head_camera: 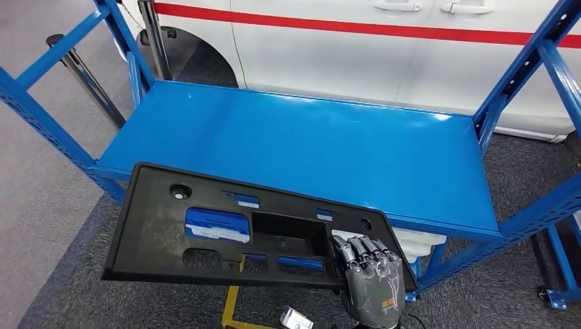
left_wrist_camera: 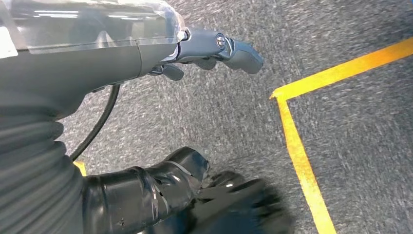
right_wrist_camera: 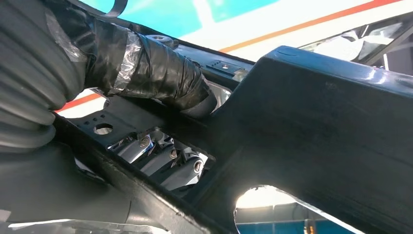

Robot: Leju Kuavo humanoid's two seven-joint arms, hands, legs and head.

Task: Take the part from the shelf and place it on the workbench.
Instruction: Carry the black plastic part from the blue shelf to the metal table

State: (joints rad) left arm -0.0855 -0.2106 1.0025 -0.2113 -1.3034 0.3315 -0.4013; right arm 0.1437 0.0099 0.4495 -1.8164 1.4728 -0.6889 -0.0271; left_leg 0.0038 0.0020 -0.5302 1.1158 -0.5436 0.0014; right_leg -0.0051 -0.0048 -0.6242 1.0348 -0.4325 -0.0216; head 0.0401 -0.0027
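While the black part (head_camera: 226, 233) hangs in the air just off the near edge of the blue shelf (head_camera: 301, 144), the step in hand looks like the carry: the panel is lifted off the shelf surface, overlapping its near edge, and the placing on the counter is not yet done. The right robot hand (head_camera: 366, 274) clamps the part at its near right corner, fingers curled over the top face beside the large rectangular cut-out; the right wrist view shows fingers (right_wrist_camera: 165, 163) through an opening in the panel, pressed against it. Held at one corner only, the long panel tilts, its left end higher. The next move likely calls for drawing it back from the shelf, keeping it level and turning toward the counter without the far end striking the blue uprights. The left robot hand (left_wrist_camera: 214, 48) hangs above the grey floor, fingers loosely apart, holding nothing.
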